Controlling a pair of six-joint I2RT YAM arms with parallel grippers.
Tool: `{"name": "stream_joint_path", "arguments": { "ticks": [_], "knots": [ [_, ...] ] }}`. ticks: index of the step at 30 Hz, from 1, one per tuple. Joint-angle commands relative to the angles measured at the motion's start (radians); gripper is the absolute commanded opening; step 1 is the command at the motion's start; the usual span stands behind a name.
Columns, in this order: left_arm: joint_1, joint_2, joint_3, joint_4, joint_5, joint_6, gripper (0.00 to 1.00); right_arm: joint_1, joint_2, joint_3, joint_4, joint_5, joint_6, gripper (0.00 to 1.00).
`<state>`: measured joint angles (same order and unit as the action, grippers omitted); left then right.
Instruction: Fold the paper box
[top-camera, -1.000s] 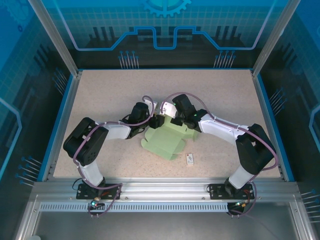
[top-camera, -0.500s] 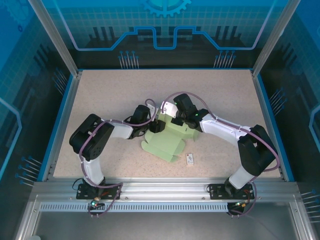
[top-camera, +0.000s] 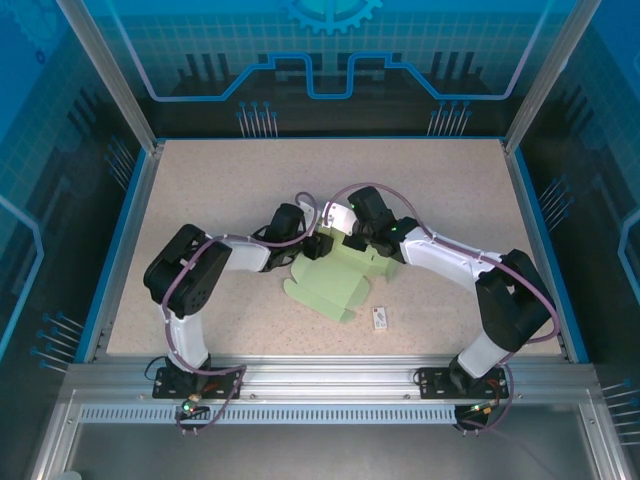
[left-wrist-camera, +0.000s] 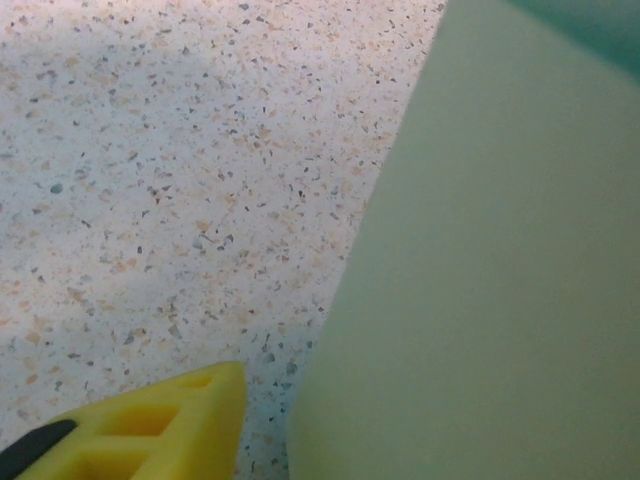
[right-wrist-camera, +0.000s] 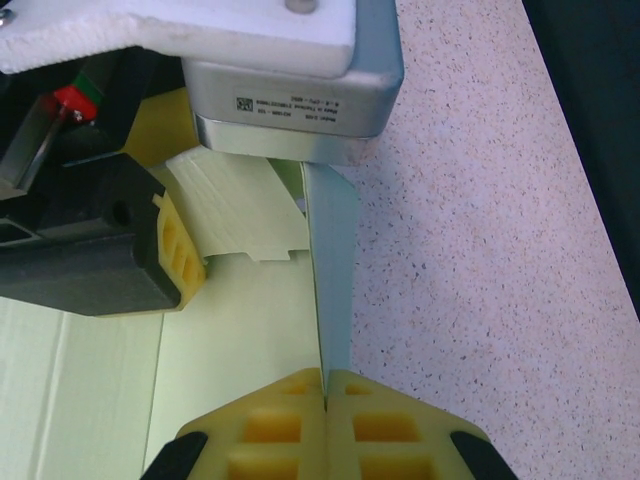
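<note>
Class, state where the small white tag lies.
Top view: the white tag lies on the table, just off the near-right edge of the paper box.

Left wrist view: paper box (left-wrist-camera: 480, 280) blurred, cut off at right and bottom. Overhead: far end hidden under right arm (top-camera: 370, 222); tag (top-camera: 380, 318) mark illegible.

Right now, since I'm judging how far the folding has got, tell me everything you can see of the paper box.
The paper box is pale mint-green thin card, a partly folded cut-out with creased panels and flaps, lying on the speckled table between the arms. One flap stands upright, pinched edge-on in the shut right gripper. The left gripper sits at its far-left edge.
</note>
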<state>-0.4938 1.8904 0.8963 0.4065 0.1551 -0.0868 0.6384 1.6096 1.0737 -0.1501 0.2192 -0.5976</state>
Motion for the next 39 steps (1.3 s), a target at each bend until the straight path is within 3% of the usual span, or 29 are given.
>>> {"name": "stream_joint_path", "arguments": {
  "ticks": [1, 21, 31, 39],
  "knots": [
    [0.006, 0.017, 0.024, -0.022, -0.035, 0.030, 0.42, -0.010, -0.027, 0.022, -0.020, -0.040, 0.016, 0.00],
    [0.005, -0.049, -0.034, 0.114, -0.242, -0.062, 0.17, -0.002, 0.007, 0.017, -0.046, -0.044, 0.033, 0.00],
    [0.004, -0.047, -0.012, 0.018, -0.467, -0.174, 0.08, 0.000, 0.013, 0.012, -0.044, -0.052, 0.040, 0.00],
    [0.006, -0.037, -0.007, 0.021, -0.456, -0.222, 0.05, 0.001, 0.015, 0.001, -0.036, -0.051, 0.047, 0.00]
  ]
}}
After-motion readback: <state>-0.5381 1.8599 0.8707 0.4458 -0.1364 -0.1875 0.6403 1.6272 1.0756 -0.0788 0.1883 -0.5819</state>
